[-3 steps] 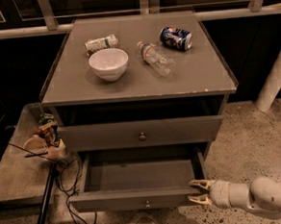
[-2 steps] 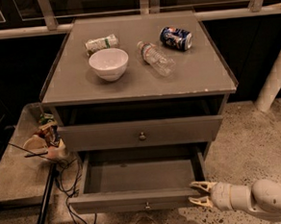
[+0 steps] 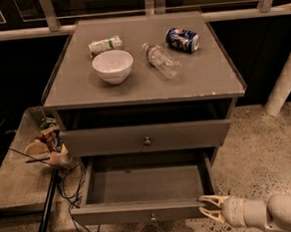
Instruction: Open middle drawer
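The middle drawer [image 3: 142, 213] is a grey drawer with a low front panel and a small round centre knob [image 3: 152, 217]. It is pulled well out, and its shallow empty box shows inside. My gripper [image 3: 207, 207] is at the right end of that front panel. Its pale fingers [image 3: 211, 199] are closed on the panel's corner. My arm comes in from the lower right. The drawer above [image 3: 147, 138] has its own knob and stands almost closed. The drawer below is hidden under the open one.
On the cabinet top [image 3: 208, 78] are a white bowl [image 3: 113, 65], a lying plastic bottle [image 3: 161, 60], a blue can [image 3: 182, 39] and a green-white packet [image 3: 105, 44]. A low bench [image 3: 15, 182] with clutter and cables is at left. A white post [image 3: 285, 81] is at right.
My gripper has moved slightly toward the camera, and the middle drawer's front has come out a little further with it.
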Robot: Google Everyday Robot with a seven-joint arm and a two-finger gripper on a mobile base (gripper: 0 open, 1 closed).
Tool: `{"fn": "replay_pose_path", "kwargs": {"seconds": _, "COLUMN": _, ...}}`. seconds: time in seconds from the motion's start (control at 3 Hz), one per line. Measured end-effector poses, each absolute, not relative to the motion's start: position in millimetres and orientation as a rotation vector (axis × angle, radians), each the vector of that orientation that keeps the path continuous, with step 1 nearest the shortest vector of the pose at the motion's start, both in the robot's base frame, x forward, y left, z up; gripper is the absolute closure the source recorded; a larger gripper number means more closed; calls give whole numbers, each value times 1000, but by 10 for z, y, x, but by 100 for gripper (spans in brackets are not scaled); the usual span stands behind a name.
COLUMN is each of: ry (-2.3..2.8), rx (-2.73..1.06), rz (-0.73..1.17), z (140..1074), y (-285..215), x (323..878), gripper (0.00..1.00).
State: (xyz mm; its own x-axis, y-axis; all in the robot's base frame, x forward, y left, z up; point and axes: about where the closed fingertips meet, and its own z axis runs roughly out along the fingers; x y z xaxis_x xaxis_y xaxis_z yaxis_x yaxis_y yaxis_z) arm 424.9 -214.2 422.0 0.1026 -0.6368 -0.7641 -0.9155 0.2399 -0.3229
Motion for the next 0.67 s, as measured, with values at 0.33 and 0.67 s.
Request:
{"fn": "replay_pose_path", "kwargs": {"seconds": 0.33, "ry": 1622, "rx": -1466, "rz": 388, "z": 4220, "y": -2163, "x": 4122, "gripper": 100}}
{"fn": "replay_pose_path", "kwargs": {"seconds": 0.67, "ry": 1622, "rx": -1466, "rz": 388, "z": 4220, "y": -2162, "x": 4122, "gripper": 81}}
